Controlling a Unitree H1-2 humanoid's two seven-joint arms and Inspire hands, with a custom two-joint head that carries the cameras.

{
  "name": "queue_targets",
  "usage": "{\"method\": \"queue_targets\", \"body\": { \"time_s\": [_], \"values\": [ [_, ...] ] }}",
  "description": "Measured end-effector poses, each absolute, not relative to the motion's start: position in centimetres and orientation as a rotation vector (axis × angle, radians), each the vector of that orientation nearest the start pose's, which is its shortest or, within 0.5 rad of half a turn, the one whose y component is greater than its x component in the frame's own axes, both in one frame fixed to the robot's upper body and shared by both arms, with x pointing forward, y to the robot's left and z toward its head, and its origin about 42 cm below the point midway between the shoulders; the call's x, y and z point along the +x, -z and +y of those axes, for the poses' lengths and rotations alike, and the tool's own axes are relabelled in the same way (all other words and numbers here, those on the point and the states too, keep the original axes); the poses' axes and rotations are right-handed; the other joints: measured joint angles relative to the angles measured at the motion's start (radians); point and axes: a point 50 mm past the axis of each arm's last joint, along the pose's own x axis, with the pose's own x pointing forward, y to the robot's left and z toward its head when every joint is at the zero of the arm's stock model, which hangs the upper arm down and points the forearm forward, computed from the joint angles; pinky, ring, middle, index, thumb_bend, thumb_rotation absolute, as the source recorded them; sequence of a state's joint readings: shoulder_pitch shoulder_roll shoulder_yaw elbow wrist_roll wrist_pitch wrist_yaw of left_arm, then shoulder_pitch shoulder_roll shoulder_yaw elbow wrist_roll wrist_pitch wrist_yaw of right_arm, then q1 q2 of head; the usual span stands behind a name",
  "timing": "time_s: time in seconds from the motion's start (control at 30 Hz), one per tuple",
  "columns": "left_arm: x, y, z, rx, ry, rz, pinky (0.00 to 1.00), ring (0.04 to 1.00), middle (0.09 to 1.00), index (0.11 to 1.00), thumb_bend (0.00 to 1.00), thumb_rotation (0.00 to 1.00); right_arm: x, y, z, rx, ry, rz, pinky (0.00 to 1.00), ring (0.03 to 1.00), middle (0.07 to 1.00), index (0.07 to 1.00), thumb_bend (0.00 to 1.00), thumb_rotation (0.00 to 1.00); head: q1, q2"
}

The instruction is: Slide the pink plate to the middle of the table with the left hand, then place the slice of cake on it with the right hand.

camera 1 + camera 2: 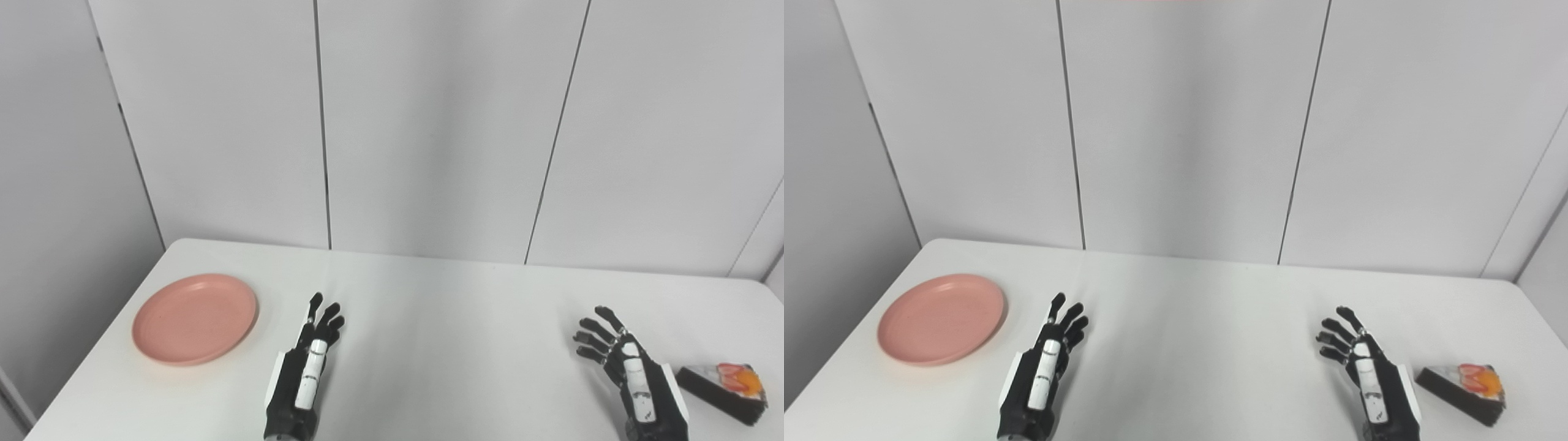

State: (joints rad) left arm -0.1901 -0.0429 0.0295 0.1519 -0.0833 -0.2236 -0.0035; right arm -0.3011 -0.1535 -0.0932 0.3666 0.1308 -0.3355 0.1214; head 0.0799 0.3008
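Table (pixel 441 318) middle is bare between left hand (pixel 306 367) and right hand (pixel 631 373), a wide lane with nothing lying in it. Plate (pixel 195 318) sits at far left, just beside left hand, nothing between them. Cake (pixel 726 389) lies near the right edge, just right of right hand (small gap, not touching). Wall (pixel 429 122) closes the back edge. Both hands have fingers apart, holding nothing.

Both forearms and the table's (pixel 429 306) near edge out of frame.

The pink plate (pixel 194 318) looks matt and smooth, the white table (pixel 441 343) smooth with a faint sheen.
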Motion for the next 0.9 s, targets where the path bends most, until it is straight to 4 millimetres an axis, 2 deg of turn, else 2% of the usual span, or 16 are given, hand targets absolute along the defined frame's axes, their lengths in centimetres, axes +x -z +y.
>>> {"method": "queue_targets", "body": {
  "time_s": [0.13,0.23,0.3,0.37,0.43,0.6,0.73,0.8,0.9],
  "values": [
    [34.0,-13.3,19.6,-0.166,-0.011,-0.28,0.91,0.902,0.919,1.0,0.81,0.87,37.9,-12.4,-26.6,-0.031,-0.048,-0.302,0.73,0.754,0.792,0.845,0.93,0.96,0.0,-0.009],
    [33.4,-13.8,20.3,-0.193,-0.041,-0.303,0.92,0.895,0.917,0.999,0.8,0.87,37.9,-12.5,-26.5,-0.03,-0.045,-0.315,0.74,0.758,0.789,0.839,0.93,0.96,0.001,-0.011],
    [33.4,-14.1,20.6,-0.196,-0.049,-0.315,0.92,0.899,0.922,0.999,0.72,0.94,37.9,-12.5,-26.5,-0.032,-0.045,-0.315,0.75,0.763,0.788,0.837,0.92,0.97,0.007,-0.02],
    [33.8,-14.9,21.6,-0.2,-0.064,-0.346,0.91,0.899,0.918,0.99,0.71,0.95,37.8,-12.5,-26.5,-0.037,-0.046,-0.321,0.76,0.764,0.785,0.836,0.91,0.97,0.008,-0.02],
    [35.0,-16.7,22.7,-0.193,-0.072,-0.401,0.91,0.899,0.915,0.985,0.71,0.95,37.8,-12.5,-26.5,-0.042,-0.048,-0.325,0.76,0.764,0.784,0.836,0.91,0.97,0.004,-0.022],
    [39.4,-22.8,26.0,-0.085,-0.085,-0.567,0.87,0.87,0.889,0.999,0.76,0.95,37.9,-12.5,-26.4,-0.047,-0.05,-0.326,0.76,0.762,0.786,0.84,0.91,0.97,0.004,-0.015],
    [42.4,-26.6,29.7,0.046,-0.131,-0.667,0.88,0.842,0.83,0.979,0.87,0.88,38.0,-12.7,-26.2,-0.047,-0.051,-0.33,0.76,0.763,0.788,0.84,0.91,0.98,0.003,-0.015],
    [43.0,-27.4,31.3,0.088,-0.154,-0.684,0.88,0.836,0.823,0.957,0.86,0.88,38.1,-12.7,-26.2,-0.049,-0.052,-0.332,0.76,0.765,0.79,0.839,0.92,0.98,0.004,-0.018],
    [43.6,-26.9,33.7,0.149,-0.192,-0.656,0.84,0.827,0.834,0.908,0.86,0.92,38.3,-12.8,-26.3,-0.051,-0.052,-0.332,0.76,0.765,0.788,0.837,0.92,0.98,0.009,-0.022]
  ]
}}
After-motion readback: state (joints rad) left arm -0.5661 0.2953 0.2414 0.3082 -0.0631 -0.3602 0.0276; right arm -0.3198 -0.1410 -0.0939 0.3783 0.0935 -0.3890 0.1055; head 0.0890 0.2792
